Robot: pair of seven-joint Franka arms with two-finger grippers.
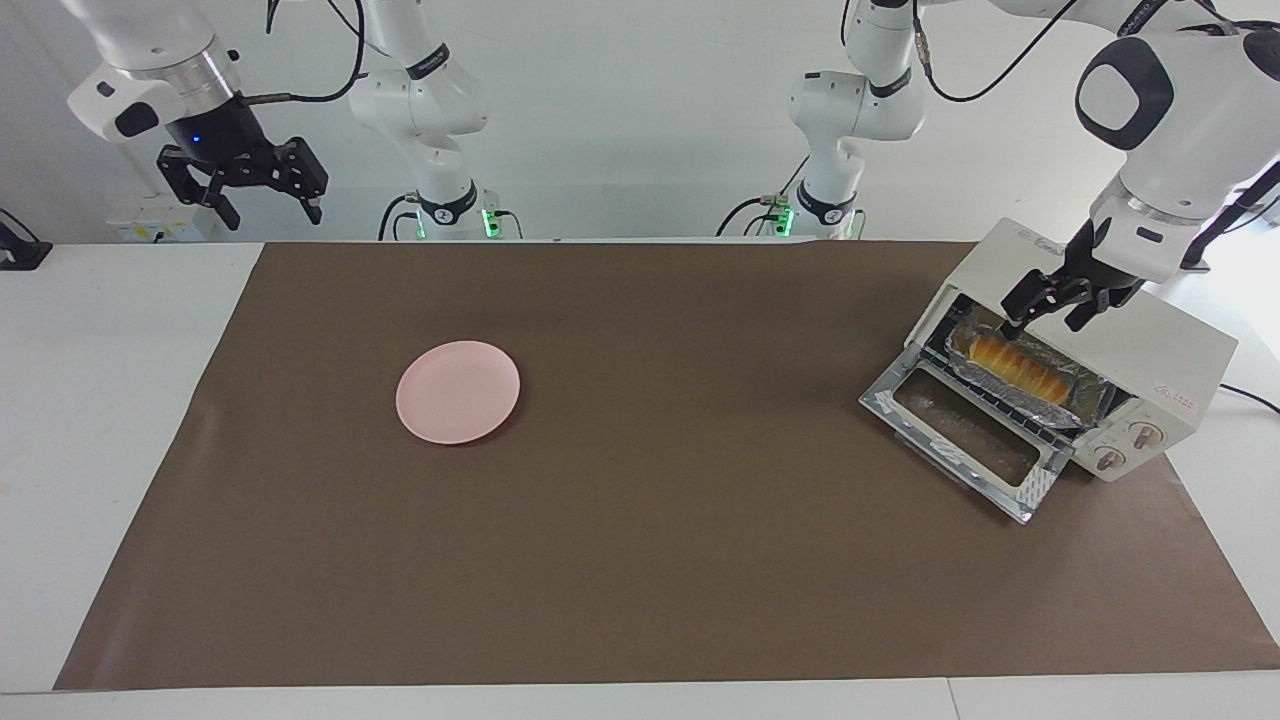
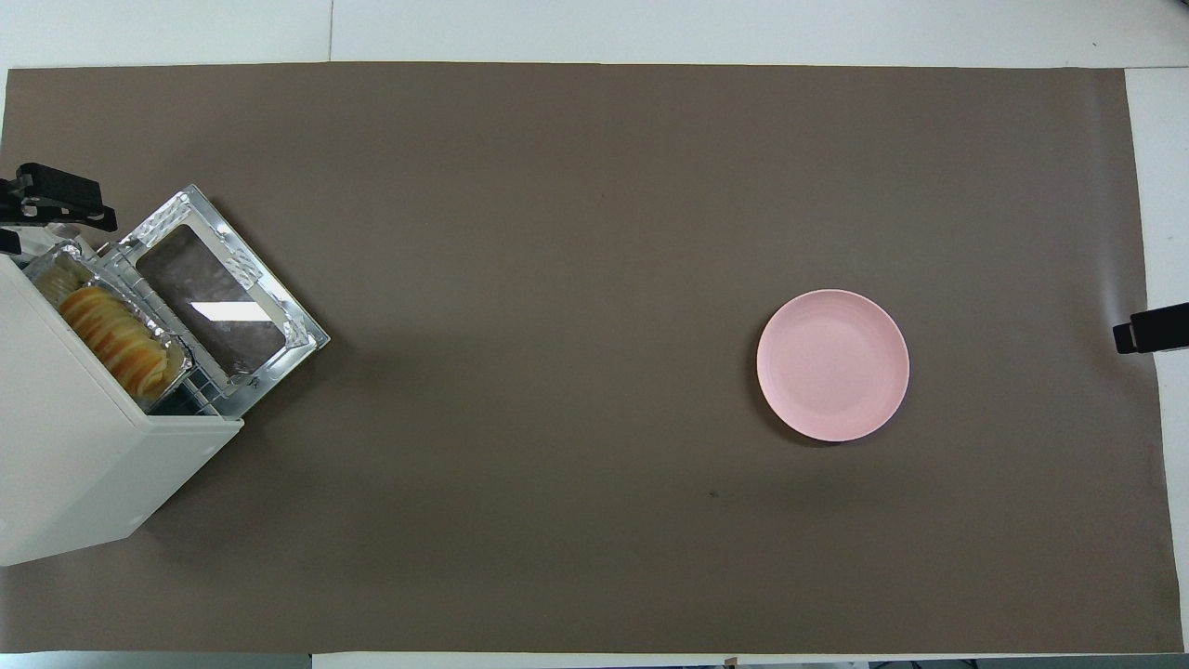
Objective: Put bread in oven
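Note:
The cream-white oven (image 1: 1135, 345) stands at the left arm's end of the table with its glass door (image 1: 960, 432) dropped open. The bread (image 1: 1010, 365), a row of yellow-orange slices, lies in a crinkled foil tray (image 1: 1035, 398) on the wire rack in the oven's mouth. My left gripper (image 1: 1042, 322) hangs over the oven's front top edge, just above the tray's end, fingers apart and holding nothing. My right gripper (image 1: 268, 207) waits, raised and open, at the right arm's end. The overhead view shows the oven (image 2: 74, 465), the bread (image 2: 111, 339), the left gripper (image 2: 56, 200) and the right gripper's tip (image 2: 1152, 327).
An empty round pink plate (image 1: 458, 391) lies on the brown mat (image 1: 650, 560) toward the right arm's end; it also shows in the overhead view (image 2: 832, 364). The oven's two knobs (image 1: 1125, 445) face the open door's side. White table borders the mat.

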